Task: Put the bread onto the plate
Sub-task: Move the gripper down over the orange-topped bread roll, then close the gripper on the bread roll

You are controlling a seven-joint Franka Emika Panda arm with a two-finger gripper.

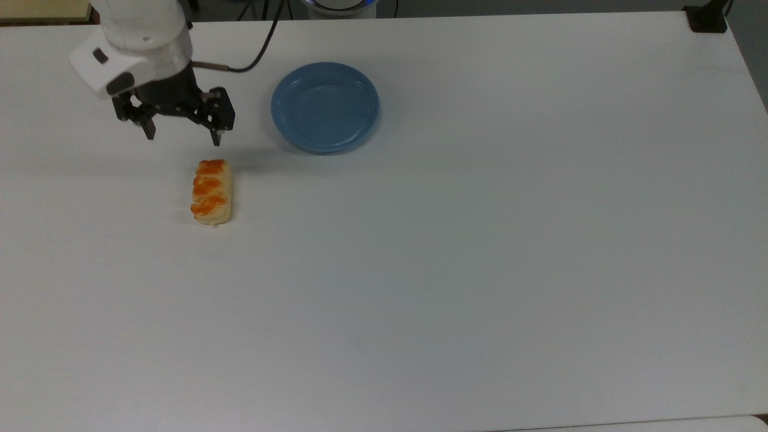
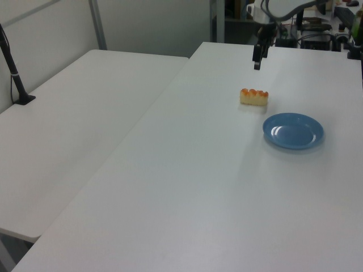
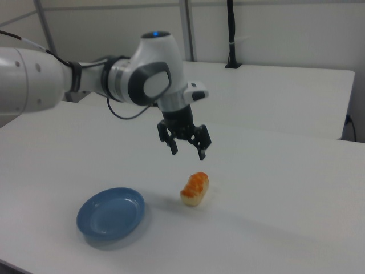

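White table: bread flat on surface, clear of plate. Gripper hovers above, fingers spread wide, empty; bread below fingertips, untouched, toward top view's bottom.

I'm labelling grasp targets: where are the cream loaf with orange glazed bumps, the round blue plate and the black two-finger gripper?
Bread (image 1: 211, 192), top view, glazed top.
Plate (image 1: 324, 107), top view, bare centre.
Gripper (image 3: 186, 150), right view, midway between open fingertips.

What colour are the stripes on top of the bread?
Orange-brown, on a pale cream loaf. The bread shows them best in the top view.
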